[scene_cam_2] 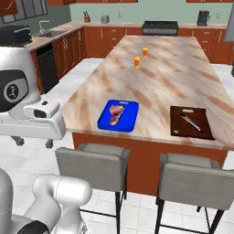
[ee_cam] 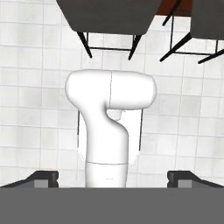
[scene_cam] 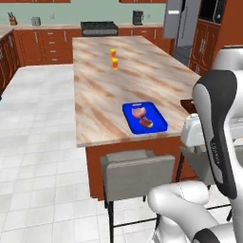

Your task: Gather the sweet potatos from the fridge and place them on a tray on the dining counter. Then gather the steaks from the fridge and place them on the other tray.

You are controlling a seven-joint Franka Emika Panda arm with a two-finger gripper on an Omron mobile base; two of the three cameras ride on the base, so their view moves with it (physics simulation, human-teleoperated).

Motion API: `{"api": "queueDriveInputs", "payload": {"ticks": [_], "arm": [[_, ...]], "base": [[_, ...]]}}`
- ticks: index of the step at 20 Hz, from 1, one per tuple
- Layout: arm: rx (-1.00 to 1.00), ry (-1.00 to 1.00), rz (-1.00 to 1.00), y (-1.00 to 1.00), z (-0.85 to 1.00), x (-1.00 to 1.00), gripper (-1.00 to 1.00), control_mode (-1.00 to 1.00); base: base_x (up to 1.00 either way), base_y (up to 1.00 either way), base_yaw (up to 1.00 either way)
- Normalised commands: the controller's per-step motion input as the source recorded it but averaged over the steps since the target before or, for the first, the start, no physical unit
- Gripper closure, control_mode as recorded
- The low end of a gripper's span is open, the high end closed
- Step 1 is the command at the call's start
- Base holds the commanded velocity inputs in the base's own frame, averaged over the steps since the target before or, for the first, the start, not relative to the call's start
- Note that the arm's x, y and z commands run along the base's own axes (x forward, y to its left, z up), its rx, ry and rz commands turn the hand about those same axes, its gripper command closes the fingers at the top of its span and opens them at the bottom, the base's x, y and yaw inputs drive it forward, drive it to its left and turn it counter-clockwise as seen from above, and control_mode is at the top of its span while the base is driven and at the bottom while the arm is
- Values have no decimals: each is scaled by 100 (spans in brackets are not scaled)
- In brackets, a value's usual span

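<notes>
The gripper point(ee_cam: 112, 177) hangs over the floor tiles, pointing down, its two dark tips set wide apart and holding nothing. On the long marbled tan-pink dining counter point(scene_cam_2: 183, 77), two pinkish marbled steaks point(scene_cam_2: 116, 113) lie in the bright blue rectangular tray point(scene_cam_2: 130, 123). The dark brown tray point(scene_cam_2: 201, 132) carries just its thin grey utensil point(scene_cam_2: 190, 121), so the sweet potatoes look undelivered, though the steak half seems done.

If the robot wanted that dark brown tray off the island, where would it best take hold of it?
Probably by the low rim of the brown tray, on the short edge that faces the stools, coming from above. The tray lies flat on the dining counter, so only its rim offers a hold, and the thin utensil lies mid-tray.
</notes>
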Motion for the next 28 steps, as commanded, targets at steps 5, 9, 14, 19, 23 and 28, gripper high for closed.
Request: {"api": "queueDriveInputs", "payload": {"ticks": [5,9,14,19,23,28], "arm": [[0,0,0,0,0,0,-100,100],[0,0,0,0,0,0,-100,100],[0,0,0,0,0,0,-100,100],[0,0,0,0,0,0,-100,100],[0,0,0,0,0,0,-100,100],[0,0,0,0,0,0,-100,100]], "base": [[-25,100,0],[5,100,0],[33,100,0],[63,100,0],[95,99,0],[100,34,0]]}}
